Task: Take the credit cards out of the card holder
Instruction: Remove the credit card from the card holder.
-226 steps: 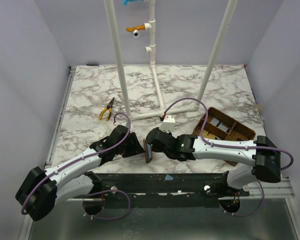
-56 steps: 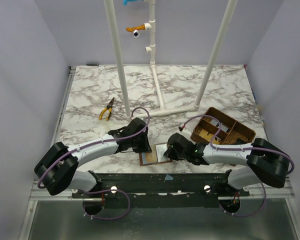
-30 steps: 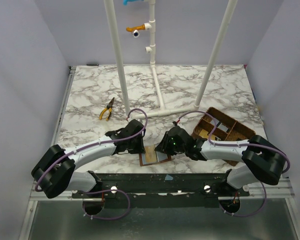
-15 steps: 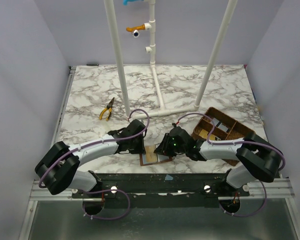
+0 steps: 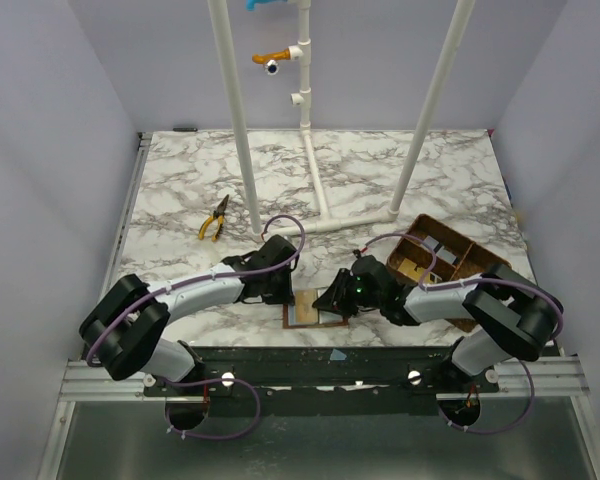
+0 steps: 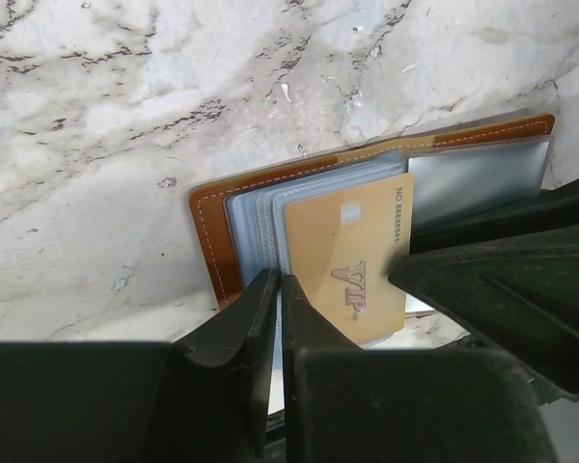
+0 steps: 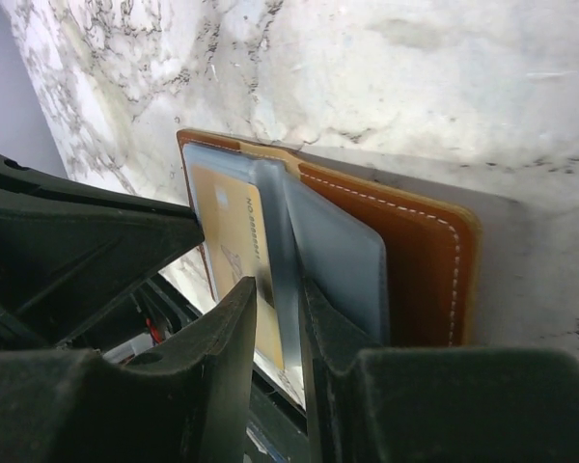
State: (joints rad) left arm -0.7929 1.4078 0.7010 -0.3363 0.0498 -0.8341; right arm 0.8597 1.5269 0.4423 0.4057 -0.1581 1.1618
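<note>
Brown leather holder [image 5: 305,312] lies open at the tabletop's [image 5: 380,170] near edge, between the two arms. Left hand [image 6: 278,282] is all but shut at the yellow card's [image 6: 352,270] corner; whether it grips the card I cannot tell. Right hand [image 7: 278,287] is closing on a raised clear pocket leaf [image 7: 275,222]. A pull without a true grip would slip off; dragging leaf and holder together could tip them over the edge.

card holder [image 6: 208,236]: smooth brown leather, pale stitching along the edge. pockets [image 6: 473,178]: glossy clear blue-grey plastic. card [image 6: 347,260]: yellowish plastic, slight sheen. table [image 6: 106,116]: marble-patterned, matt, smooth.
</note>
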